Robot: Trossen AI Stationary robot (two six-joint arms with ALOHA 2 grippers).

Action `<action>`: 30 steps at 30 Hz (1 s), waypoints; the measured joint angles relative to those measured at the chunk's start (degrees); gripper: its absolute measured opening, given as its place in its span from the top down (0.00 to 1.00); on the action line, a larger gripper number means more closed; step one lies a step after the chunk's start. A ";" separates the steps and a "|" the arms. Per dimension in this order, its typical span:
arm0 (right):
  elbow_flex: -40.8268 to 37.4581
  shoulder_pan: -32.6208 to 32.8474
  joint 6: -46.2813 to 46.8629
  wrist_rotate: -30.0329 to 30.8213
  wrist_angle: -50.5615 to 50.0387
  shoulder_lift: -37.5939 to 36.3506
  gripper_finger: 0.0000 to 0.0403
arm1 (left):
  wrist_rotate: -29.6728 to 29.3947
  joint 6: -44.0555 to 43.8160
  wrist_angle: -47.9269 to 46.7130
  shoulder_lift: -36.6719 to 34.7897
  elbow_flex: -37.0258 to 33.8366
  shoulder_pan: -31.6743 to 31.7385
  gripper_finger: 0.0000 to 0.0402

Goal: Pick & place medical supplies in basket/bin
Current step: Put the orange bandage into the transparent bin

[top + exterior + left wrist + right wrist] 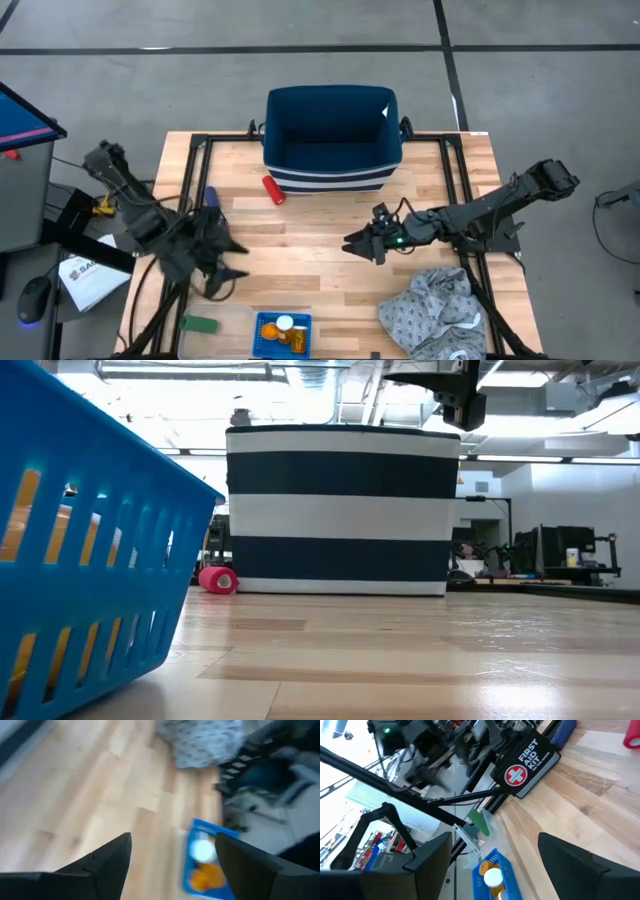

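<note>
My left gripper (222, 272) hangs spread and empty above the wood, the flat green piece (200, 324) near the front edge and the blue basket (283, 333) just right of it holding orange bottles, one white-capped. The red cylinder (273, 189) lies beside the navy striped tub (332, 140), then my right gripper (360, 246) waits open above bare wood near the crumpled cloth (437, 312)

The grey floor (560, 90) carries dark tape lines around the pale wood bench (310, 240). Overhead, bright ceiling lights (190, 372) glare among ducts. Past the bench, desks with monitors (560, 550) stand against a white wall (570, 495).
</note>
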 joint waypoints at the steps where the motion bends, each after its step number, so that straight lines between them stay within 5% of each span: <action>1: 0.00 0.21 0.00 -0.02 -0.01 -0.17 0.28 | 0.28 1.14 -0.68 0.07 0.00 2.16 0.30; 4: 0.00 0.74 0.00 -0.02 0.15 -0.28 0.28 | 2.69 2.78 -3.61 -0.16 0.00 10.16 0.29; 10: 0.00 0.73 0.00 0.00 0.00 -0.28 0.28 | 18.69 7.19 -10.82 -0.79 -0.02 30.77 0.25; 16: 0.00 0.73 -0.20 0.00 -0.02 -0.28 0.28 | 26.17 14.26 -9.32 -2.48 -2.06 45.93 0.22; 22: 0.00 0.91 -0.42 1.58 0.00 -0.28 0.28 | 25.31 28.08 3.51 -1.89 -6.92 42.95 0.26; 26: 0.00 1.10 -0.42 2.10 0.02 -0.28 0.28 | 13.66 34.33 6.92 0.93 -8.68 37.68 0.28; 30: 0.00 1.22 -0.16 2.12 0.02 -0.28 0.28 | 4.04 31.63 6.50 7.14 -10.03 34.53 0.28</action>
